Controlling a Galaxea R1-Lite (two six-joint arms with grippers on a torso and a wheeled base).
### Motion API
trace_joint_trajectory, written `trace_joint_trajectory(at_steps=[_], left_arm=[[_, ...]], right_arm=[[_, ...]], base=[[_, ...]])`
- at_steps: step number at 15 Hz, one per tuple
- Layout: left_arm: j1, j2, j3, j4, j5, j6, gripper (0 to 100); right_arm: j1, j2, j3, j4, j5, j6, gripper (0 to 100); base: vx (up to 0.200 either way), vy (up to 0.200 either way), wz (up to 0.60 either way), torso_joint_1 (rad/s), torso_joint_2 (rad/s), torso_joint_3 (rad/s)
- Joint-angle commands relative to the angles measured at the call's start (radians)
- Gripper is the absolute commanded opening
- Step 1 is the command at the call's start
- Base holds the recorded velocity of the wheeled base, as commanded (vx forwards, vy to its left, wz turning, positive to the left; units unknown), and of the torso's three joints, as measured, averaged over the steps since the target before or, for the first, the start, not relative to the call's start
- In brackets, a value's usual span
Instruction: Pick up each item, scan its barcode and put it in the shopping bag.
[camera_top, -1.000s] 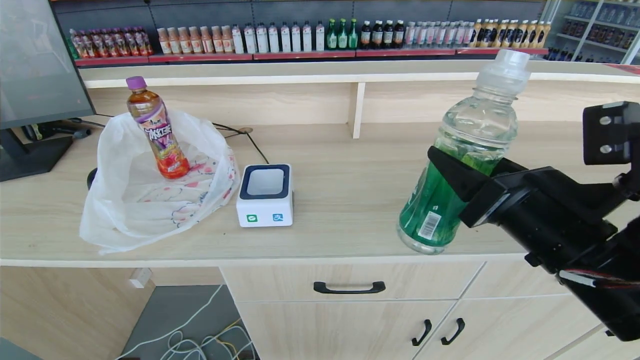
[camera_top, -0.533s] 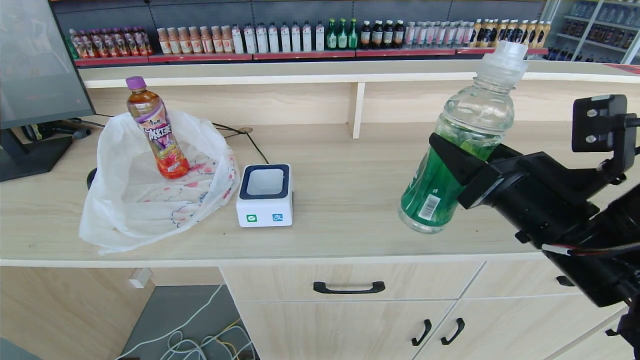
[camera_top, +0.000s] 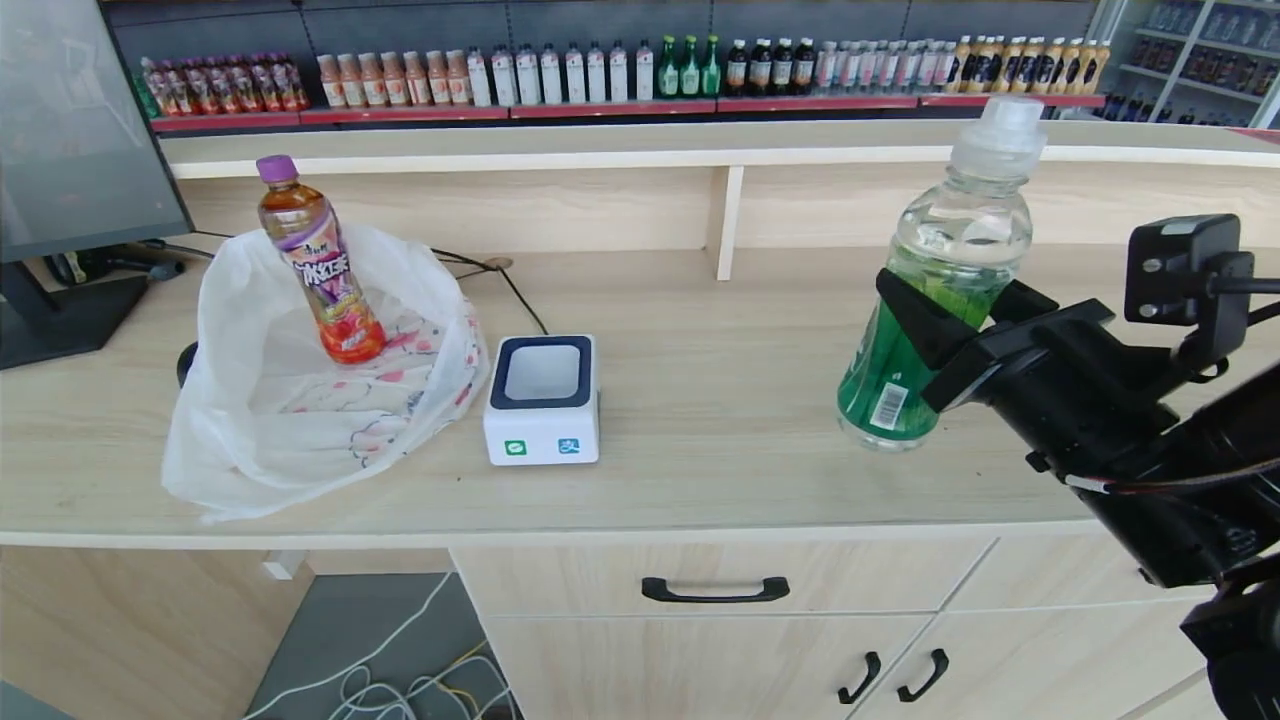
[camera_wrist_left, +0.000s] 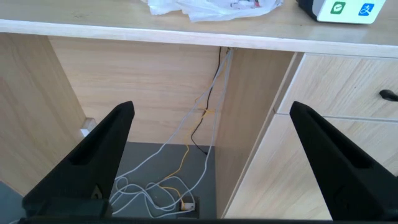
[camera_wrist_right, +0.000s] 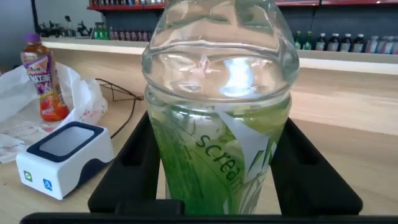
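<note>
My right gripper (camera_top: 950, 325) is shut on a clear bottle with a green label (camera_top: 925, 310), held upright above the right part of the counter, its barcode facing the front edge. In the right wrist view the green-label bottle (camera_wrist_right: 221, 124) stands between the right gripper's black fingers (camera_wrist_right: 130, 168). The white scanner box (camera_top: 542, 398) sits mid-counter, to the bottle's left. Left of it lies the white shopping bag (camera_top: 300, 390) with a purple-capped tea bottle (camera_top: 318, 262) standing in it. My left gripper (camera_wrist_left: 208, 162) hangs open in front of the counter edge, holding nothing.
A monitor (camera_top: 75, 130) stands at the counter's far left with cables behind the bag. A raised shelf with a divider (camera_top: 727, 220) runs along the back. Drawers with black handles (camera_top: 715, 590) are below; loose cables (camera_wrist_left: 180, 186) lie on the floor.
My right arm has carried the green-label bottle away from the front edge, with its base now over the counter. The head view has shifted slightly.
</note>
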Motion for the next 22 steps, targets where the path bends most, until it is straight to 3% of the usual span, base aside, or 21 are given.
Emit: trace_joint_trajectory(at_steps=[1,11,15,22], left_arm=[[0.0,0.0,0.0,-0.001,0.001,-0.001,100],[0.0,0.0,0.0,-0.001,0.001,-0.001,100],[0.0,0.0,0.0,-0.001,0.001,0.001,100],[0.0,0.0,0.0,-0.001,-0.001,0.004,100]], right_arm=[[0.002,0.004,0.001,-0.003,0.003,0.001,0],[-0.017,-0.011,-0.057,-0.003,-0.002,0.002,0],[-0.019,-0.01,-0.072,-0.003,-0.077,0.002,0],[-0.067,-0.031,-0.04,-0.003,-0.083,-0.008,0]], base=[[0.0,0.2,0.0,0.022,0.01,0.002],[0.0,0.2,0.0,0.0,0.0,0.003],[0.0,0.2,0.0,0.0,0.0,0.001],[0.0,0.0,0.0,0.0,0.0,0.0]])
